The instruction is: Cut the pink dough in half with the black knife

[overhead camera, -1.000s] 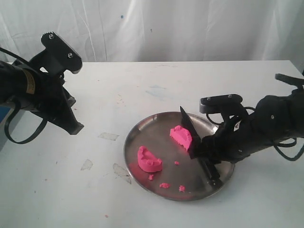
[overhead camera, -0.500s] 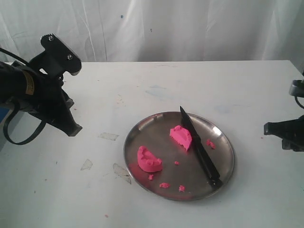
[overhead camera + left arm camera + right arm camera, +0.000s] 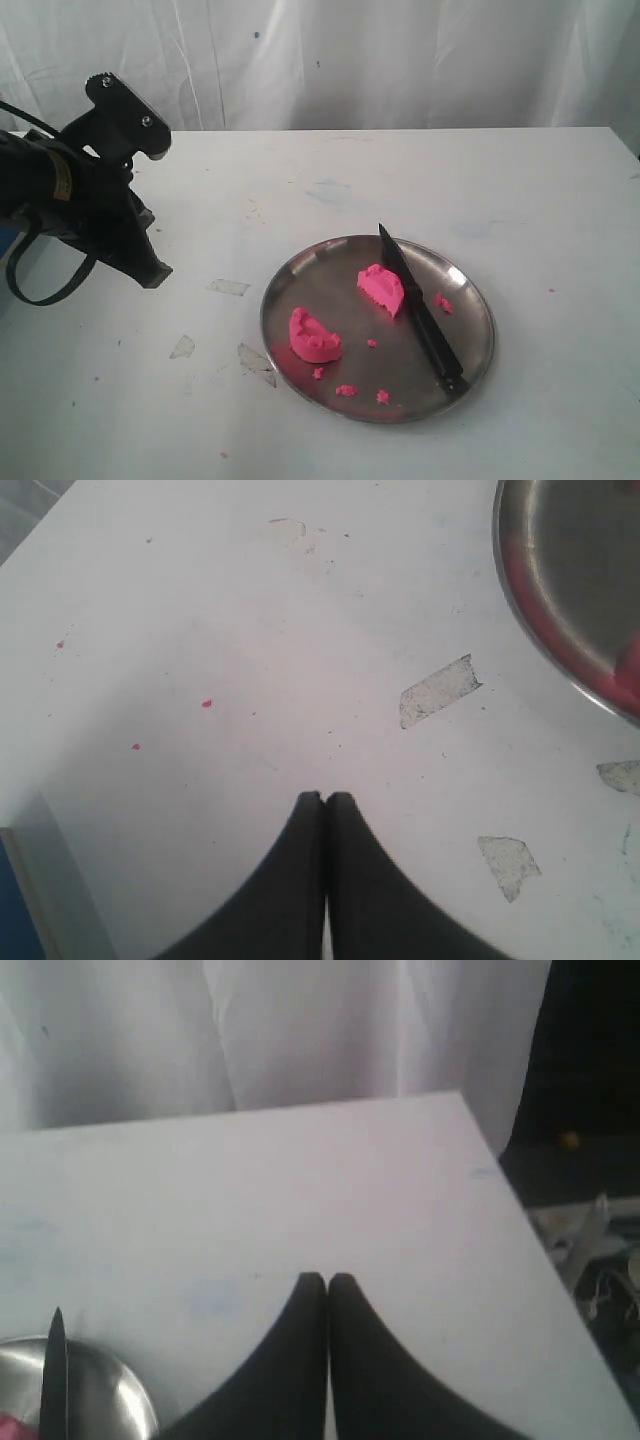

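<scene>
The pink dough lies in two half-chunks on the round metal plate (image 3: 290, 275): one chunk (image 3: 314, 336) at the plate's left, the other (image 3: 381, 287) near its middle. The black knife (image 3: 420, 310) rests flat on the plate right of that second chunk, tip pointing away, handle at the near right rim. Its tip (image 3: 54, 1360) also shows in the right wrist view. My left gripper (image 3: 326, 798) hangs shut and empty over bare table left of the plate; its arm (image 3: 90, 190) shows at far left. My right gripper (image 3: 326, 1279) is shut, empty, and outside the exterior view.
Small pink crumbs (image 3: 347, 389) dot the plate's front and right. Torn tape scraps (image 3: 228, 287) stick to the white table (image 3: 300, 180) left of the plate. A white curtain (image 3: 350, 60) hangs behind. The table's right edge (image 3: 500, 1180) drops off beside the right gripper.
The right arm let go of the knife, which now lies flat on the plate, and withdrew rightward out of the exterior view. The left arm stayed put.
</scene>
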Robot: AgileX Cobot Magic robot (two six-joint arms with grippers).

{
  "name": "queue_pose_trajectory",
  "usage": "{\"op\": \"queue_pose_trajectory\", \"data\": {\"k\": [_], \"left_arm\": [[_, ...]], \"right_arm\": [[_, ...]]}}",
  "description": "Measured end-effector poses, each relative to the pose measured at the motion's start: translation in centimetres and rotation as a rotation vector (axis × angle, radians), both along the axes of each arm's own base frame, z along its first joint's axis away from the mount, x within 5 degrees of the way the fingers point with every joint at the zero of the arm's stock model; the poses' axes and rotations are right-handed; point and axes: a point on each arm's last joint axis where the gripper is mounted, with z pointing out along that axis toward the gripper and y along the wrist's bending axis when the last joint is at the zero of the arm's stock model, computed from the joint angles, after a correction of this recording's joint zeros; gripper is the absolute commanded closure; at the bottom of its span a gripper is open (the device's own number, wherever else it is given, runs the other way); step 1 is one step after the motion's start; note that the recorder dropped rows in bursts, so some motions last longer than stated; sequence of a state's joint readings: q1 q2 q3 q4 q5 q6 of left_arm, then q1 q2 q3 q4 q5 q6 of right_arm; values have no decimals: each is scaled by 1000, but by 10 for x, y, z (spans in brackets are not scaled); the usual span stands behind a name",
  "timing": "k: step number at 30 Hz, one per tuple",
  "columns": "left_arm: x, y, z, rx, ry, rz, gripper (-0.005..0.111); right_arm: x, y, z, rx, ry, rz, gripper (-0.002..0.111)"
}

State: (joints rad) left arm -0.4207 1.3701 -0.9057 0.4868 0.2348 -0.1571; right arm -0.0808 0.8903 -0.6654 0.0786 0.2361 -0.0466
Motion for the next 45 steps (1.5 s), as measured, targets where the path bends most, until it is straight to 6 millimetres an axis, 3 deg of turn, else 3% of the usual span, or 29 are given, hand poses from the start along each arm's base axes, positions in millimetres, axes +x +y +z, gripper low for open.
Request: {"op": "queue_pose_trajectory", "data": {"k": [11, 16, 21, 36, 40, 45], "left_arm": [[0, 0, 0, 3, 5, 2, 107], [0, 0, 0, 4, 6, 3, 107], [0, 0, 0, 4, 6, 3, 107], [0, 0, 0, 4, 6, 3, 107], [0, 0, 0, 4, 6, 3, 107], [0, 0, 0, 4, 6, 3, 107]], "right_arm": [[-98, 7, 18, -95, -344, 3, 108], [-125, 9, 9, -100, -367, 6, 108], [-129, 11, -3, -92, -284, 30, 108], [-129, 11, -5, -93, -295, 33, 108], [-132, 11, -22, -122, -327, 27, 108], [-138, 10, -60, -135, -333, 22, 108]]}}
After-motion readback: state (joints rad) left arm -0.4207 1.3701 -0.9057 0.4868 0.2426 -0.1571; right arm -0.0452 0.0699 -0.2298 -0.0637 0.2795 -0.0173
